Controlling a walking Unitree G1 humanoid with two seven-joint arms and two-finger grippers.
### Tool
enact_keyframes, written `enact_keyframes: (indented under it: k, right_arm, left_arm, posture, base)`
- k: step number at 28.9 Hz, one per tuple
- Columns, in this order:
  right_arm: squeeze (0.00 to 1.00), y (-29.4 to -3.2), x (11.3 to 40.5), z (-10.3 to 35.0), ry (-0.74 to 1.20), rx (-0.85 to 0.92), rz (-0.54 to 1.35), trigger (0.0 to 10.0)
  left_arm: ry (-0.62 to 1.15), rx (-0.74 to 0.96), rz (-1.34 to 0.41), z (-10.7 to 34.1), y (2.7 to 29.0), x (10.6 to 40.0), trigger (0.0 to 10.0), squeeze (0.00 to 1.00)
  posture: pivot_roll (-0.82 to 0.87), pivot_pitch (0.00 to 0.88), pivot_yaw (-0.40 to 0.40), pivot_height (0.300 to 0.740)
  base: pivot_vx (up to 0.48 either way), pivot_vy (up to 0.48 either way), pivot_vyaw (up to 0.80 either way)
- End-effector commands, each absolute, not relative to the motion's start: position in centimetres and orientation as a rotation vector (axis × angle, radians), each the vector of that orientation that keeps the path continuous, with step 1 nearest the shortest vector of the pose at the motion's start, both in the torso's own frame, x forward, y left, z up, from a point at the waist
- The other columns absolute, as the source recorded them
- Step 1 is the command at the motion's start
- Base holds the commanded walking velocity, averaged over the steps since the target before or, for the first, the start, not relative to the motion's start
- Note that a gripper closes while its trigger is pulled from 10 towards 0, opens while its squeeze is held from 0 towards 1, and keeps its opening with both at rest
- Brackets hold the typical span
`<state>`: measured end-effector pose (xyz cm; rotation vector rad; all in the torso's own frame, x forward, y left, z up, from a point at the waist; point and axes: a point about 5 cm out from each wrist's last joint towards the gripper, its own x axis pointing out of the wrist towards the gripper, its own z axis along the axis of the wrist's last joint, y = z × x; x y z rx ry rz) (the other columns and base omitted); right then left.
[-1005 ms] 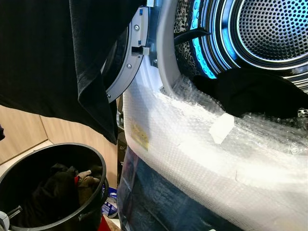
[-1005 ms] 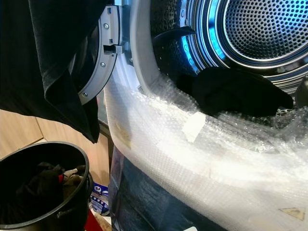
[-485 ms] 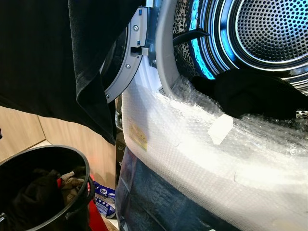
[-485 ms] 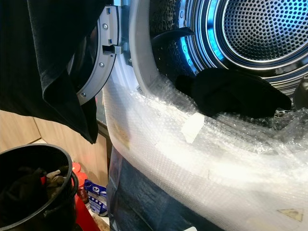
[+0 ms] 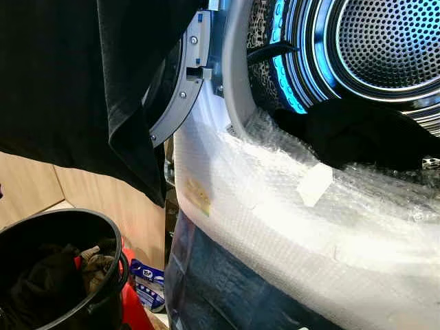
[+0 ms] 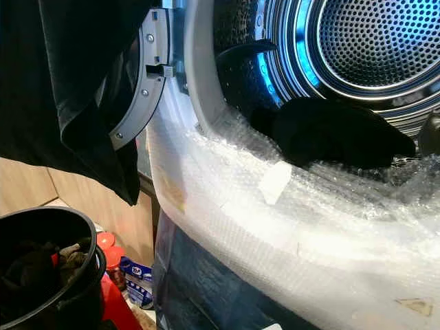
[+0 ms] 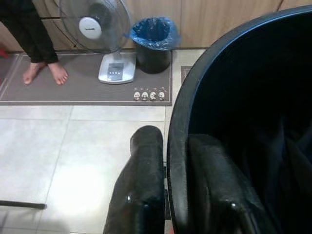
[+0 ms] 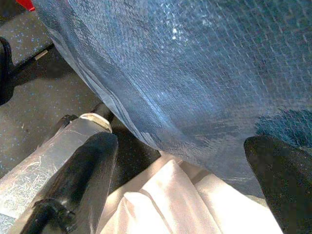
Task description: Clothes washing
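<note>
The washer's lit drum (image 5: 392, 41) stands open, with a black garment (image 5: 364, 134) lying in its mouth over the bubble-wrapped front (image 5: 275, 206). A large black cloth (image 5: 62, 75) hangs at the upper left, in front of the open door (image 5: 182, 89). At the lower left is a black bucket (image 5: 110, 230) with dark clothes (image 5: 48, 282) in it. My left gripper (image 7: 178, 195) is shut on the bucket's rim (image 7: 195, 87), one finger inside and one outside. My right gripper (image 8: 180, 180) is open, low beside the wrapped blue front panel (image 8: 170, 63), over white cloth (image 8: 165, 204).
A red object (image 6: 110, 289) and a blue packet (image 5: 148, 278) lie on the floor between bucket and washer. Behind the bucket, a person's bare feet (image 7: 46, 73), a standing fan (image 7: 95, 24) and a blue-lined bin (image 7: 153, 41) are on a mat.
The bucket has shifted left and lower in the eye views, away from the washer, uncovering the red object and blue packet. The garment in the drum stays put.
</note>
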<state>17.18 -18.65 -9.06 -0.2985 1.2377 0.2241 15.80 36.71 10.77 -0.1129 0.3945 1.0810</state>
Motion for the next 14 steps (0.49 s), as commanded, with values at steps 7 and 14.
enact_keyframes:
  k: [7,14]
  right_arm:
    - [0.00,-19.00,17.58,-8.83,1.228,-0.299,0.213,10.0]
    - [0.00,-18.87,17.54,-8.87,1.229,-0.297,0.216,10.0]
  left_arm:
    - [0.338,-0.035,1.178,12.20,38.12,14.69,10.0,1.00]
    - [0.317,-0.014,1.204,12.58,38.58,14.55,10.0,1.00]
  posture:
    - [0.14,0.000,-0.137,0.740]
    - [0.14,0.000,-0.135,0.740]
  base:
    - [0.000,0.000,0.00]
    - [0.000,0.000,0.00]
